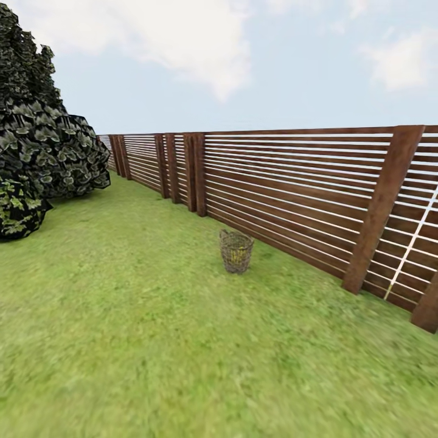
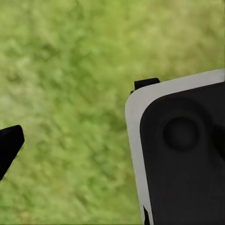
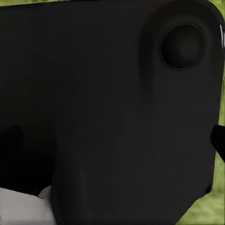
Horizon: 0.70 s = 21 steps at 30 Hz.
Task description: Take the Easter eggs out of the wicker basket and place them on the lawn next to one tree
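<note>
The wicker basket point(image 1: 236, 250) stands on the lawn point(image 1: 121, 340) just before the fence point(image 1: 292, 188), yellow glinting through its weave; its eggs probably handle light, smooth and slippery, best gripped across the middle, while either end effector's opening I cannot tell.

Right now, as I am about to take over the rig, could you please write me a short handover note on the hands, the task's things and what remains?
Hands: neither hand's state can be judged; the wrist views show grass and dark robot housing, with nothing visibly held.
Things: the wicker basket stands upright on the lawn, ahead of the robot, close to the wooden slat fence. Yellow shows through its weave, probably the eggs; the count cannot be told. Dark leafy bushes stand at far left; no pale tree trunk is in sight.
Done: no egg lies on the grass.
Left: drive to the basket, take out all three eggs, find one tree, set them beside it.
</note>
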Motion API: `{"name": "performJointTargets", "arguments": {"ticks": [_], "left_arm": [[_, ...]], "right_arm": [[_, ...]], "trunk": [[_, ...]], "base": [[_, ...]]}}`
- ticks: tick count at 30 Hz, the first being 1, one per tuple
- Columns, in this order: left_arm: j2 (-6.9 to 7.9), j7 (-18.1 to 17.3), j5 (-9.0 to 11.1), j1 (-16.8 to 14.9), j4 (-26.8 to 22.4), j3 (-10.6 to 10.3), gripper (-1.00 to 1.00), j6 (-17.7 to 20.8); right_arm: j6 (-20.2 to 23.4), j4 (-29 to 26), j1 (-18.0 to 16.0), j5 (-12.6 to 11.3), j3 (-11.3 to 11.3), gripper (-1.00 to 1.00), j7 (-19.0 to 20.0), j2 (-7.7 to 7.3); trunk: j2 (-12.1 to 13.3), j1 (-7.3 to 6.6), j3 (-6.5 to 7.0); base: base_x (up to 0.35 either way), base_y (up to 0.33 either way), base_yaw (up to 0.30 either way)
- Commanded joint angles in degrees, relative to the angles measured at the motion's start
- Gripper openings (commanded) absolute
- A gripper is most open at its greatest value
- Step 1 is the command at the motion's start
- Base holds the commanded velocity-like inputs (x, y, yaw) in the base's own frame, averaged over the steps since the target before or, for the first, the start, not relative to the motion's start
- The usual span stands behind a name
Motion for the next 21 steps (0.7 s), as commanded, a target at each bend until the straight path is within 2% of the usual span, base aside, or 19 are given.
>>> {"name": "performJointTargets", "arguments": {"ticks": [1,7,21], "left_arm": [[0.02,0.1,-0.1,0.0,0.0,-0.4,1.0,-0.2],[0.02,0.1,-0.1,0.0,0.0,-0.4,1.0,-0.2],[0.02,0.1,-0.1,0.0,0.0,-0.4,1.0,-0.2]], "right_arm": [[-0.2,0.0,0.0,0.0,-0.4,1.0,0.0,0.0],[-0.2,0.0,0.0,0.0,-0.4,1.0,0.0,0.0],[-0.2,0.0,0.0,0.0,-0.4,1.0,0.0,0.01]], "trunk": [[0.0,0.03,-0.04],[0.0,0.03,-0.04],[0.0,0.03,-0.04]], "base": [[0.257,0.231,-0.047],[0.258,0.231,-0.158],[0.259,0.231,-0.258]]}}
